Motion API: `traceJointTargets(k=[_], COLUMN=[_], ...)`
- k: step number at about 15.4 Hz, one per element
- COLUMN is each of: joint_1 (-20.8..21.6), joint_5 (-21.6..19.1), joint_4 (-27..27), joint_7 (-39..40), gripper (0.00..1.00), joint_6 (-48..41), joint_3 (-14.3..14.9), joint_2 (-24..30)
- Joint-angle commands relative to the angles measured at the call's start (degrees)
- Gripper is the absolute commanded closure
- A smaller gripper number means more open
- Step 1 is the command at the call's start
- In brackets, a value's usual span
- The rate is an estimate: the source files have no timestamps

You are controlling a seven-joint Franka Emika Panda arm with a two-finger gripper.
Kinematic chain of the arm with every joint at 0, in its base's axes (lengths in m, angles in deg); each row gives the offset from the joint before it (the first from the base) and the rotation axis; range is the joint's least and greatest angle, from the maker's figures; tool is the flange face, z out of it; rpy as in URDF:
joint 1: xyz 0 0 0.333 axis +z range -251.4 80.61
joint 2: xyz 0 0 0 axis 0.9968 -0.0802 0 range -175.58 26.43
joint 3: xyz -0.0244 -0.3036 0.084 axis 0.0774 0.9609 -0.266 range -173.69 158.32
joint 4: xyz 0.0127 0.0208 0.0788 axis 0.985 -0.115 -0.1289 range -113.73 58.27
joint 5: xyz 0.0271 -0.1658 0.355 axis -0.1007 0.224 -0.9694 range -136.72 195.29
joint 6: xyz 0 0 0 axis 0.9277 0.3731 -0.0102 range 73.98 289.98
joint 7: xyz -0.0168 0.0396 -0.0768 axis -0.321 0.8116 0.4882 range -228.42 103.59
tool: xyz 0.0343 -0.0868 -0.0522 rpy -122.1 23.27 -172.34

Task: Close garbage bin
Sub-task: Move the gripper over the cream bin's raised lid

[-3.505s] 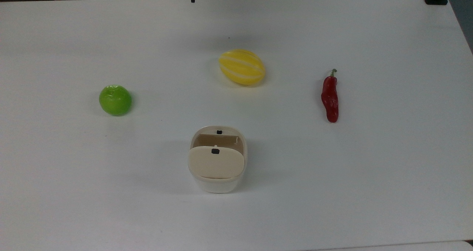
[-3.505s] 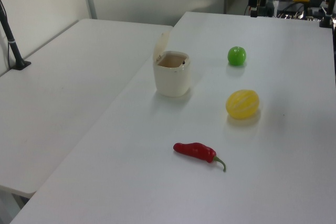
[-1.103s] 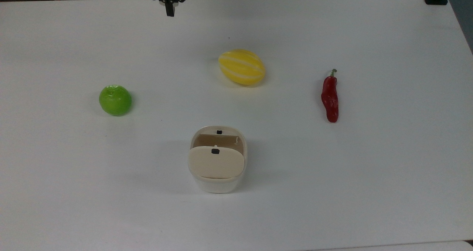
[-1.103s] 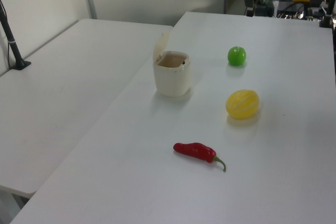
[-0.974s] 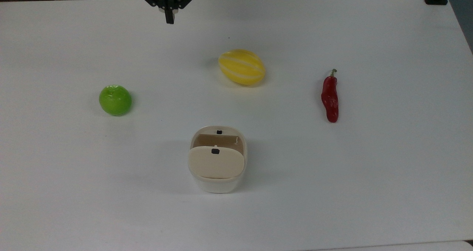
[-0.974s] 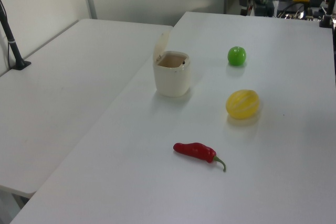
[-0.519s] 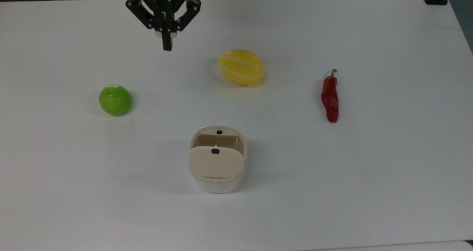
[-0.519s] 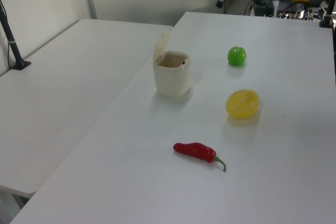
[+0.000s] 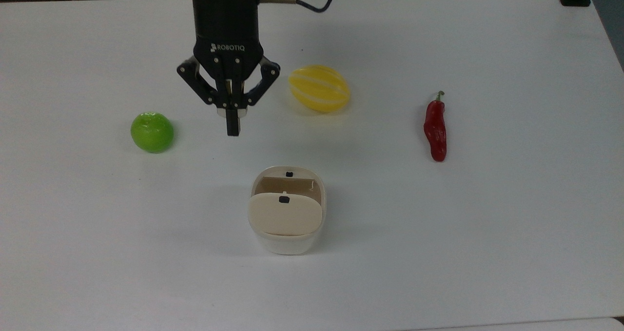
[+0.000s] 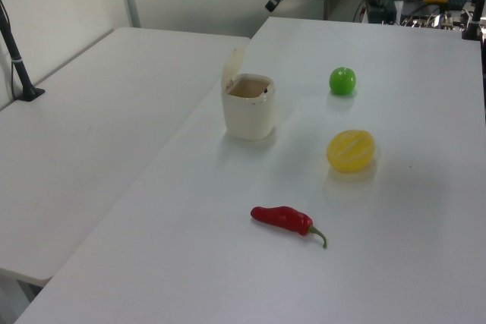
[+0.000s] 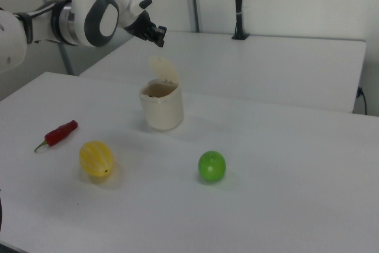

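Garbage bin [image 9: 287, 209] stands lid-up mid-table, bare white table [image 9: 487, 248] all round — gripper [image 9: 233, 127], fingers together, hangs apart above it.

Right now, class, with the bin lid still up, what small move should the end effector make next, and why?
Probably travel on toward the garbage bin until it is above the raised lid. The end effector, fingers together, hangs between the green apple and yellow melon, short of the bin.

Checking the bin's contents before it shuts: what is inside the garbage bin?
The garbage bin shows brown inner walls. Its raised lid hides much of the opening in the top view, and the bottom cannot be seen.
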Motion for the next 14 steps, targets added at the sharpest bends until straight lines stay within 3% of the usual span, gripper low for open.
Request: traceJointTargets(k=[1,10,14], joint_1=[2.0,2.9,3.6], joint_5=[-0.8,-0.1,0.0], joint_4=[1.4,1.5,1.5], joint_7=[-1.2,-3.2,-3.2], gripper=[1.00,1.00,1.00], joint_6=[10.4,24.9,27.3], joint_3=[0.2,0.3,0.4], joint_2=[-4.9,-11.2,-12.6])
